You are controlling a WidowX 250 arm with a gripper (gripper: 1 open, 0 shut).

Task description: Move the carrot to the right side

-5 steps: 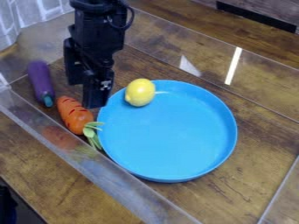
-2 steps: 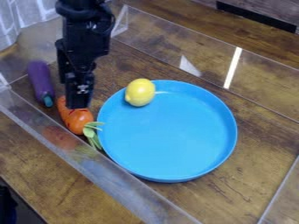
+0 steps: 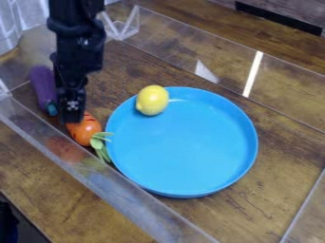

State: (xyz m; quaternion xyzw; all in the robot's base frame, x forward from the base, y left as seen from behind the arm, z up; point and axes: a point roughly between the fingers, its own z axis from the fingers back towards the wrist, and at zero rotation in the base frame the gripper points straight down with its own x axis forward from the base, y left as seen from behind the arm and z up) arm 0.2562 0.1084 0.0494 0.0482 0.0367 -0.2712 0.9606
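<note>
1. One black robot gripper [image 3: 72,102] is pointing straight down, jaws spread wide and gripping nothing, directly over the small orange toy carrot with a green leafy top [image 3: 86,130].
2. The carrot is lying on the brown wooden table [image 3: 191,52], beside the left rim of the round blue plastic plate [image 3: 191,147].
3. A yellow round lemon [image 3: 152,100] is sitting on the plate's upper left edge.
4. A purple toy eggplant [image 3: 44,85] is lying just left of the gripper.

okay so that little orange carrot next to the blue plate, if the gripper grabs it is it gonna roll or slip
The carrot looks like a hard, glossy toy, so it may slip between the open gripper fingers. Its rounded, tapered body could roll if nudged sideways, though the blue plate rim beside it would probably stop it. It likely stays stiff and feels light.
</note>
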